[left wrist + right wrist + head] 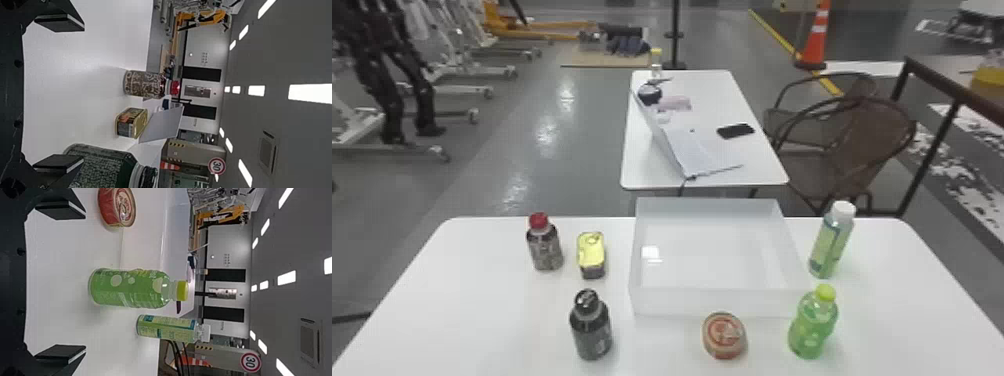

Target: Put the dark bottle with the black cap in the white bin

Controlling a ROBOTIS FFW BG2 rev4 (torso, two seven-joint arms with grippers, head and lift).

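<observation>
1. Dark btl (591,330) w/ black cap (587,299) stood upright on the white tbl (457,310), outside the bin, nr its near L corner.
2. White bin (717,302) sat mid-tbl, toward the far edge.
3. L gripper (83,93) was open, fingers wide apart; the dark btl showed close by one of them in the L wrist view, contact unclear.
4. R gripper (85,282) was open too, fingers spread, w/ the green btl (812,325) upright out past them.
5. Red-capped btl (545,248) stood at far L; yellow-topped tin (591,251) was just R of it, btwn it & the bin.
6. Round tin (724,335) sat on the near side of the bin, L of the green btl.
7. White-capped btl (832,245) stood upright, R of the bin, beyond the green one.
8. Farther back, a 2nd tbl (752,172) held a laptop (699,150) & a phone (736,131).
</observation>
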